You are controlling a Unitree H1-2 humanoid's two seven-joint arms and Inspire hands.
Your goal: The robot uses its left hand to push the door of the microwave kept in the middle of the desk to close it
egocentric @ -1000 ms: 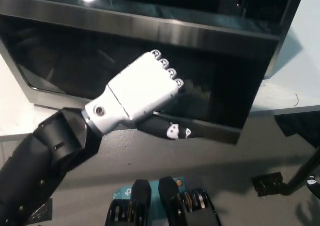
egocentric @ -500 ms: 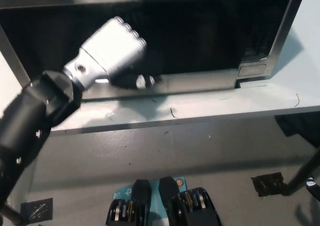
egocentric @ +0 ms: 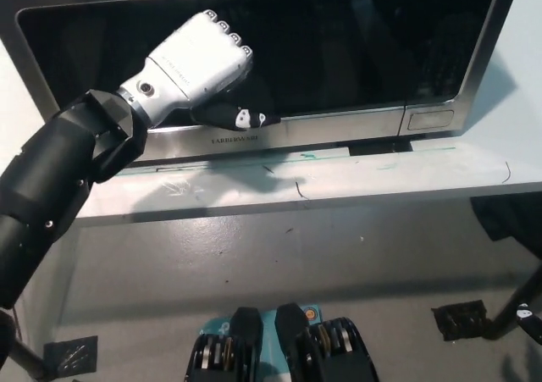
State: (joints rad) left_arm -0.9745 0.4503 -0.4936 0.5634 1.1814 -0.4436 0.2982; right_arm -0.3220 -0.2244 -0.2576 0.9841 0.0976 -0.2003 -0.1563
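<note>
A: We see the left hand (egocentric: pixel 196 58): white boxy shell, row of round knuckle caps, one round screw near the wrist.

B: We also log a black thumb with white marks, and a chunky black faceted forearm (egocentric: pixel 51 196).

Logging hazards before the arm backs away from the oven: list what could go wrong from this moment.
The left hand lies against the door of the microwave, so a careless pull-back might drag the door open. Whether the latch caught cannot be seen, so the door may spring back. The microwave sits near the desk's front edge; harder pushing could shift it.
</note>
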